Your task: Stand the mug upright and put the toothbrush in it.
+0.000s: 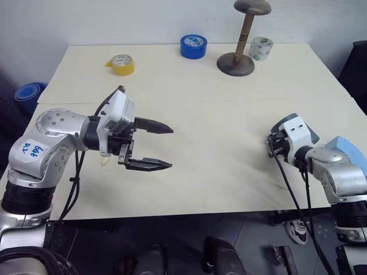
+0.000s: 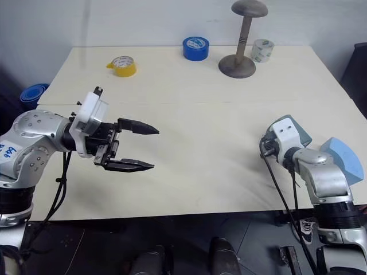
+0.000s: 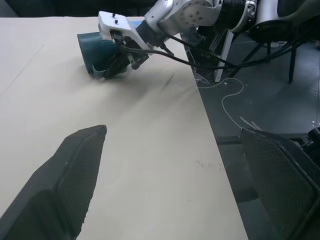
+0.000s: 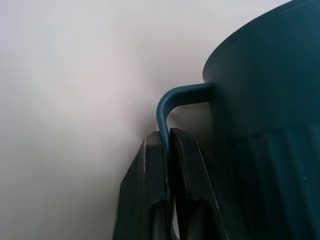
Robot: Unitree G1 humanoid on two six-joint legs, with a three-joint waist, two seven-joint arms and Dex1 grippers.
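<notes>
The mug [image 3: 97,52] lies on its side on the table [image 1: 218,137], near the right edge, with the right gripper [image 4: 167,145] at it. The right fingers [image 4: 192,175] are pressed together on the mug's thin handle [image 4: 172,102], the ribbed body just beside them. Whether anything is inside the mug cannot be told. The left gripper [image 1: 153,145] hangs over the table's left part, well apart from the mug, its fingers [image 1: 152,125] spread wide and holding nothing.

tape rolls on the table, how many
3, all along the far side: the yellow roll toward the left, the blue roll near the middle, and the clear roll behind the wooden stand.
</notes>
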